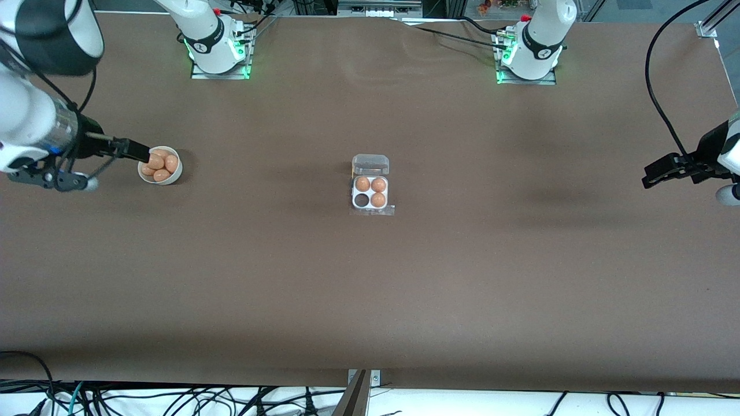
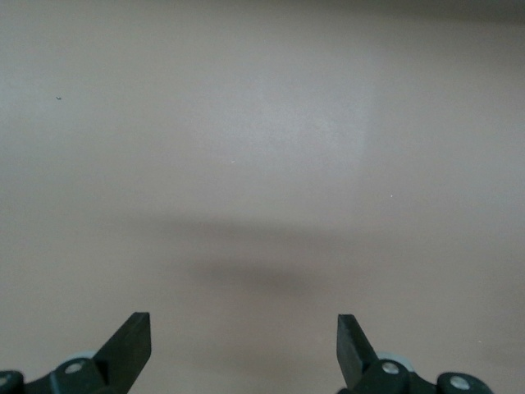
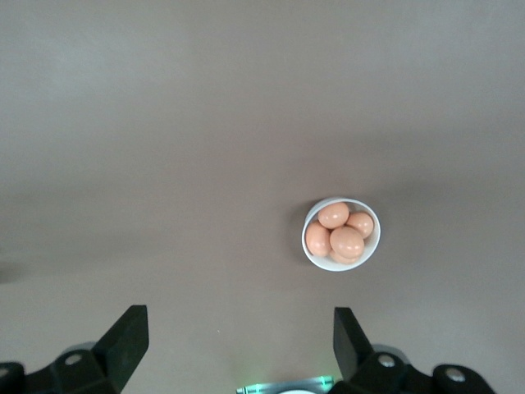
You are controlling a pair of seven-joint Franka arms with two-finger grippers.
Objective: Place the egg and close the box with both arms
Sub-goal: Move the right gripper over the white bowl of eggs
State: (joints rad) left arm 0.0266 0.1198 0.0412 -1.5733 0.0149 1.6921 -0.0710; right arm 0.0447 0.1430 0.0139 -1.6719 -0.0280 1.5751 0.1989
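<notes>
Front view: the box [image 1: 370, 190] sits mid-table on the brown table [image 1: 370, 277], its clear lid [image 1: 370, 164] thrown back toward my bases. Three eggs [image 1: 370, 189] fill three cells; the fourth cell [image 1: 362, 200], on the side nearer the camera and toward my right arm's end, shows dark and bare. The bowl [image 1: 160, 166] stands well apart from the box, toward my right arm's end, with a heap of eggs in it. My right gripper [image 1: 139, 151] hangs up in the air over the bowl's rim, fingers spread wide, holding nothing. My left gripper [image 1: 656, 173] waits over bare table at the other end, well apart from the box, fingers wide too and nothing in them. Nothing lies on the table between bowl and box. Cables [image 1: 173, 398] trail along the table's edge nearest the camera, off the brown surface.

Left wrist view: my two fingers [image 2: 131, 345] stand far apart with only plain table [image 2: 262, 148] under them, and a soft shadow [image 2: 254, 275] lying across it. Nothing between the fingers.

Right wrist view: my fingers [image 3: 127, 336] stand wide again, with nothing in the gap. The bowl [image 3: 372, 250] shows below me on the table [image 3: 164, 123], five eggs [image 3: 340, 232] packed together touching one another inside it. The bowl is not between my fingers. A strip of green light [image 3: 283, 383] glows between my fingers at the frame's edge.
</notes>
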